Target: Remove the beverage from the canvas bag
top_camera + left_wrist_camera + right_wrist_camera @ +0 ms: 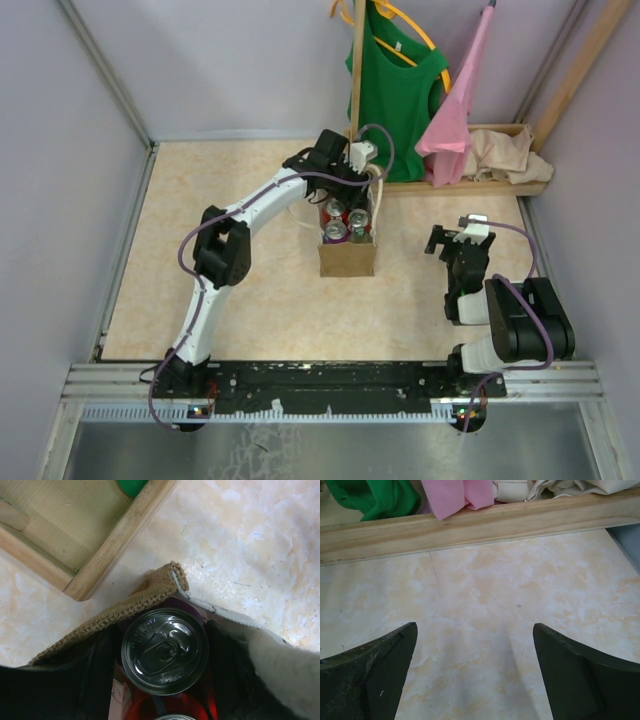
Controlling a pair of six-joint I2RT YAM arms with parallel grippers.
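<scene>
The canvas bag stands upright near the middle of the surface and holds several cans. The left tool reaches into its far end, with fingers on either side of one silver-topped can. Whether they clamp it cannot be told. The right tool is spread apart above the surface, right of the bag.

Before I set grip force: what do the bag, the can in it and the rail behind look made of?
The canvas bag: coarse woven fabric, matte tan, perhaps jute or canvas; weave and frayed corner show. The can: metal, probably aluminium; shiny stamped lid with pull tab. The rail: pale unpainted wood, seemingly; faint grain.
</scene>
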